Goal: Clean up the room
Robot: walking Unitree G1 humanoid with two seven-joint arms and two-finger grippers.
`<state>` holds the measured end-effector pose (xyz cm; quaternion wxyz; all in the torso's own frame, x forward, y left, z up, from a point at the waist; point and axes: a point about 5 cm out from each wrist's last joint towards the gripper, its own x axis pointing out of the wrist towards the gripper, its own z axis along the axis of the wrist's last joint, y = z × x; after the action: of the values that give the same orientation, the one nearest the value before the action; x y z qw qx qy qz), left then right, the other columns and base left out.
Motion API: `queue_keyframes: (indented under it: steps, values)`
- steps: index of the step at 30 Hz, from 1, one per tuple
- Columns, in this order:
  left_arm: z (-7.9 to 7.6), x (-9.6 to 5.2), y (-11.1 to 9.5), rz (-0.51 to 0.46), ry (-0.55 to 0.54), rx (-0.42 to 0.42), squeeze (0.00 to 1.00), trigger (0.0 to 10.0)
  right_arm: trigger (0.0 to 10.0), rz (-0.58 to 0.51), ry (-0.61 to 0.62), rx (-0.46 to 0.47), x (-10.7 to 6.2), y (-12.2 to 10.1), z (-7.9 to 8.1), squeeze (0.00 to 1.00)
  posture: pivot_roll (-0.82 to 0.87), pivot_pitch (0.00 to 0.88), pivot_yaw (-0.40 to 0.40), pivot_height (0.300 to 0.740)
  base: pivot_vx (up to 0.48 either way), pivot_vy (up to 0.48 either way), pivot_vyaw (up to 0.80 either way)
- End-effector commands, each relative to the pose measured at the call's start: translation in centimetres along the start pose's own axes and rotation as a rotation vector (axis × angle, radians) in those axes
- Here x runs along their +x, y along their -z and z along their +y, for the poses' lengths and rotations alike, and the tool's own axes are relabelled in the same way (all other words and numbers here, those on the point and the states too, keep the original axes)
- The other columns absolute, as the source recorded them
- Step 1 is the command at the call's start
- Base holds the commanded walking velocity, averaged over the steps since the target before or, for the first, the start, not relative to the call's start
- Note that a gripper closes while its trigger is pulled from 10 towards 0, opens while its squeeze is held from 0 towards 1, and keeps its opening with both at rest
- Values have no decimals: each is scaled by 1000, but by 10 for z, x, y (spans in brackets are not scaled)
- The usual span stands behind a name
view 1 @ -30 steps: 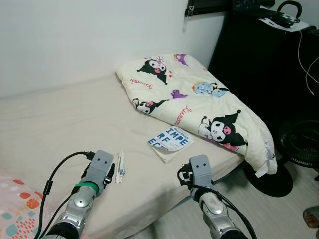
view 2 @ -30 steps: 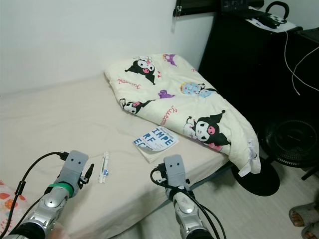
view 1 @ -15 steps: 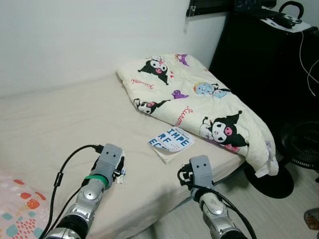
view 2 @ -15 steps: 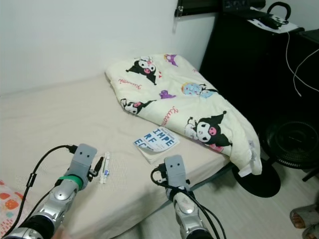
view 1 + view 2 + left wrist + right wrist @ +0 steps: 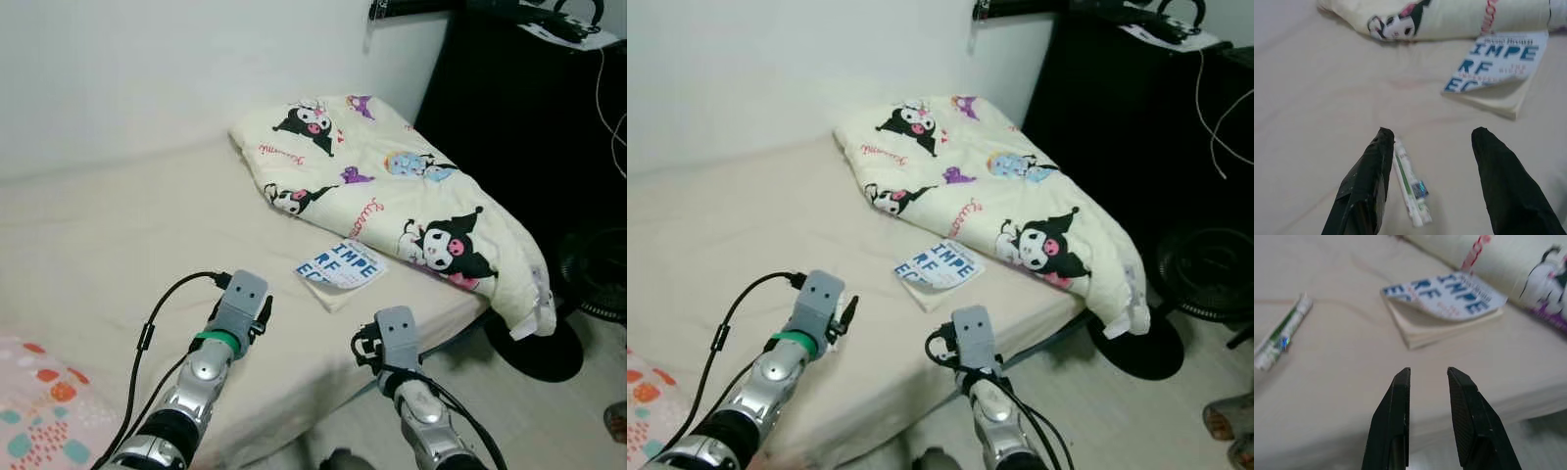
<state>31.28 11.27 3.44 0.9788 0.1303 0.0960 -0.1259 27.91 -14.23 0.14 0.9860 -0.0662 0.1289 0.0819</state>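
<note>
Your left gripper [image 5: 1430, 142] hangs low over the bed [image 5: 98, 245] with its fingers spread wide; the tube [image 5: 1410, 188] lies flat on the sheet just beside the inner face of one finger [image 5: 1369, 181], not gripped. Ahead of it sits the book [image 5: 1498, 66], its cover curling up, close to the folded blanket [image 5: 392, 186]. Your right gripper [image 5: 1428, 377] waits at the bed's edge, fingers a little apart, holding nothing.
</note>
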Motion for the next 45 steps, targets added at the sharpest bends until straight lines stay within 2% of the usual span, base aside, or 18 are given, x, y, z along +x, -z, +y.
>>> queue_keyframes:
  steps: [1,6,26,45]
  values:
    - [-2,-1,3,20,11,3,0,10000,10000,12,3,9,-2,4,1,0,-9,11,43,625,0,0,0]
    - [-2,-1,3,21,11,5,0,10000,10000,11,3,11,-2,4,2,0,-10,11,44,605,0,0,0]
    - [6,2,-1,21,-33,26,0,10000,10000,-23,-13,32,1,-3,5,0,-9,5,53,605,0,0,0]
    - [7,2,-1,17,-35,42,0,10000,10000,-27,-13,40,1,-3,7,0,-11,1,60,605,0,0,0]
